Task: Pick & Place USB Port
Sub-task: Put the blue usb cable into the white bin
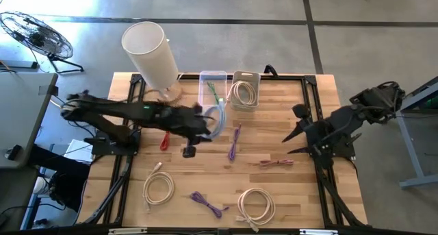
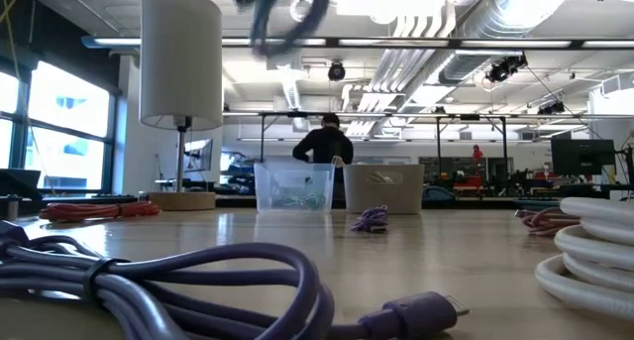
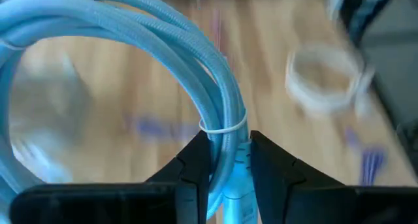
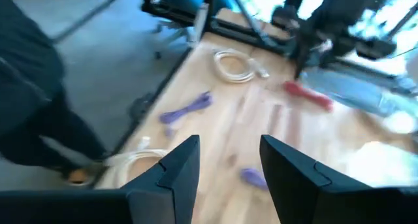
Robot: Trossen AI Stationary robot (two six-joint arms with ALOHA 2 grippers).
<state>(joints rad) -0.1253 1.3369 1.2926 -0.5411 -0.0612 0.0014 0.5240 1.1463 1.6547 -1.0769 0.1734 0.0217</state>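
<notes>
My left gripper [image 1: 209,122] is shut on a light-blue coiled USB cable [image 1: 217,118], high above the table's middle, just near of the clear bin [image 1: 212,91]. The coil [image 3: 130,34] fills the left wrist view; in the low view it is a blur [image 2: 287,13] at the top. The clear bin holds a green cable [image 1: 213,92]. The grey bin [image 1: 245,77] beside it holds a white coil. My right gripper [image 1: 293,133] hangs open over the table's right part, nothing between its fingers [image 4: 176,172]. My left gripper pinches the coil's bundled strands [image 3: 225,152] between its two fingers, just below a thin white tie [image 3: 222,127] that binds them. The fingers come slanting down from the table's left. The coil stands out beyond the fingertips, lifted clear of the table.
A white lamp [image 1: 150,53] stands at the far left. On the table lie a red cable [image 1: 164,140], purple cables [image 1: 234,142] [image 1: 207,204], white coils [image 1: 159,188] [image 1: 255,204] and a pink cable [image 1: 276,162]. A person [image 2: 324,142] stands beyond the far edge.
</notes>
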